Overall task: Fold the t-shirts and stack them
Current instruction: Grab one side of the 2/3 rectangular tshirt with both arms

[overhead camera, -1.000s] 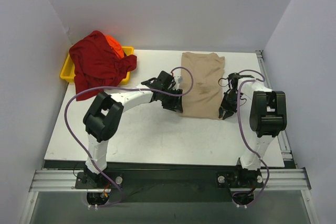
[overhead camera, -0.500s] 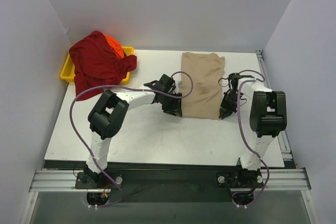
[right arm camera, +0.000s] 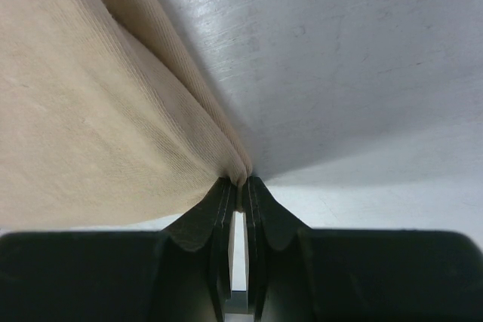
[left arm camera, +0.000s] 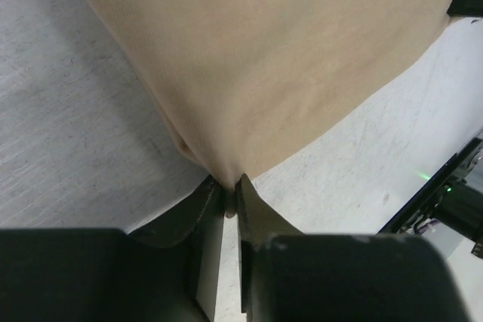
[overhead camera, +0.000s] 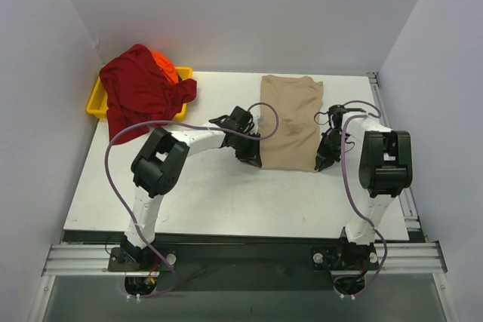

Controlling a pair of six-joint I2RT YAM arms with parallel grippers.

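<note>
The tan t-shirt (overhead camera: 290, 120) lies flat on the table (overhead camera: 226, 201), right of centre, as a long folded strip running from the far edge toward the arms. Its two near corners are both gripped.

The left gripper (left arm camera: 230, 190) sits at the near left corner. Its fingers are drawn almost together, and a point of the cloth is pinched between their tips. A second ago this gripper stood a little farther up the shirt's left edge with its fingers wider apart. It has since slid to the corner and closed on it, and the left arm's elbow has swung up and toward the middle of the table.

The right gripper (right arm camera: 240, 183) is at the near right corner. Its fingers are pressed tight on the folded edge, which rises from the table into the pads. Seen from above, it has not changed place over the last second.

The shirt itself lies as it did before.

At the far left corner, the dark red t-shirt (overhead camera: 139, 96) is heaped over the yellow tray (overhead camera: 96, 103) and spills onto the table. The orange t-shirt (overhead camera: 166, 65) shows just behind it. Neither has moved.
</note>
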